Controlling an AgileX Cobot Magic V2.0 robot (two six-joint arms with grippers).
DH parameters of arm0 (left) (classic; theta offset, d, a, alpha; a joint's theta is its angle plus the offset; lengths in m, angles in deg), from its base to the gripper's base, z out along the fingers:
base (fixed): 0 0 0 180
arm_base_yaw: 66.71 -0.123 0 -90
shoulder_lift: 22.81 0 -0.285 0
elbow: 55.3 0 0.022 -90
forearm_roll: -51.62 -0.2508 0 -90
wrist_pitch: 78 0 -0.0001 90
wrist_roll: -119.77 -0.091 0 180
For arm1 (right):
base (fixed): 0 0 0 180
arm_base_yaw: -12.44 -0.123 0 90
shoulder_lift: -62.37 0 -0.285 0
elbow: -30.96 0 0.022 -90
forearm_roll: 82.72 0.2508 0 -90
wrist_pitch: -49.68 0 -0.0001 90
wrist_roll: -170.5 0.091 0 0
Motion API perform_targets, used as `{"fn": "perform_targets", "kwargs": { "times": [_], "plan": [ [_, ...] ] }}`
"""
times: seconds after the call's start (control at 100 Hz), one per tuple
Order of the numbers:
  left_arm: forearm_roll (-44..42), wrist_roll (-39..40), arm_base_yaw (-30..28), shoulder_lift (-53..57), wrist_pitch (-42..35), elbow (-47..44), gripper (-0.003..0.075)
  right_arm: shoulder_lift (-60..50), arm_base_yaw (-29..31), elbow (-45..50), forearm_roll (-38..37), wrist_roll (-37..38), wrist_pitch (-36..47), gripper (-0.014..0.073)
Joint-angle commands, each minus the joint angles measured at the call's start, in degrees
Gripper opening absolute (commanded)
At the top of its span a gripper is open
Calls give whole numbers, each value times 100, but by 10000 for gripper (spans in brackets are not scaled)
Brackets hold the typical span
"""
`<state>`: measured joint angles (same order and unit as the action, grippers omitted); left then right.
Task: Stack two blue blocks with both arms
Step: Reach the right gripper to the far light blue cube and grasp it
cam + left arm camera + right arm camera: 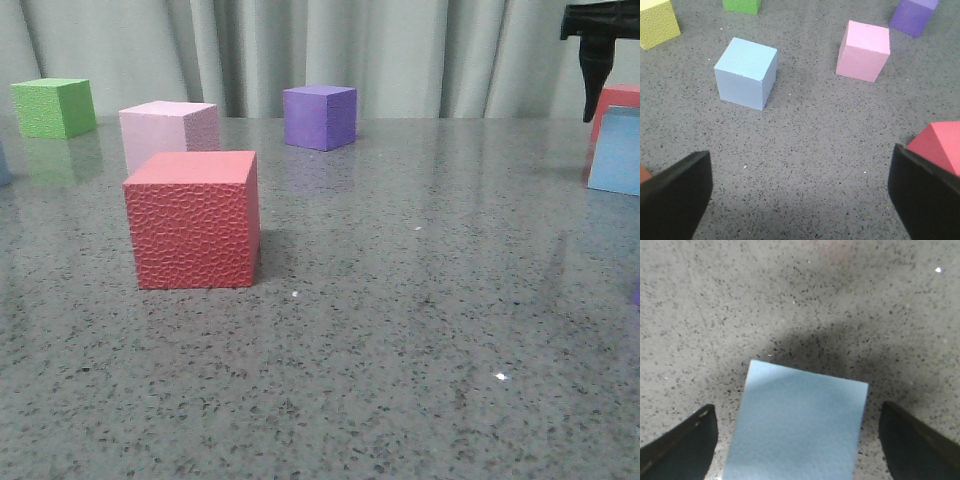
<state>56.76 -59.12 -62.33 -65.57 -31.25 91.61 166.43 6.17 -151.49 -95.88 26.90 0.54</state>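
Plainly spread wide, the right gripper [797, 450], black fingers [680, 447] well apart on either side of a pale blue block [797, 425] and touching neither face; block sitting flat on the speckled grey bench [790, 305], shadow pooled behind it; same block glimpsed at the bench's right edge in the front view [616, 150], cut by the frame, just in front of a red block [622, 100]; black piece of the right arm [595, 40] hanging above that spot.

Likewise released, the left gripper [800, 195], fingers [675, 200] far apart over bare bench, nothing between them; second blue block [746, 72] standing ahead of it, upright, apart from its neighbours; pink cube [864, 50] beside it, well apart; purple cube [914, 15], green cube [742, 5] and yellow cube [657, 22] farther off; corner of the large red cube [937, 145] just beside one left finger, contact impossible to tell.

Seen from the front: large red cube towards the left, pink just behind it, green near the far left corner, purple along the far edge; grey curtain [400, 50] behind.
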Motion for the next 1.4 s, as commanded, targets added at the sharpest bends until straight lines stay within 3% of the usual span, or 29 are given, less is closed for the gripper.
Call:
{"fn": "perform_targets", "kwargs": {
  "times": [0.0, 0.58, 0.89, 1.39],
  "plan": [
    [94, 2, 40, -46, -353, 200, 681, -148, 45, -213, -153, 0, 262, 646],
    [107, 2, 40, -46, -350, 200, 681, 78, 45, -213, -133, 0, 182, 641],
    [107, 2, 40, -46, -350, 200, 681, 78, 45, -213, -133, 0, 145, 377],
    [107, 2, 40, -46, -350, 200, 681, -440, -69, -463, -133, -153, -35, 374]
  ]
}}
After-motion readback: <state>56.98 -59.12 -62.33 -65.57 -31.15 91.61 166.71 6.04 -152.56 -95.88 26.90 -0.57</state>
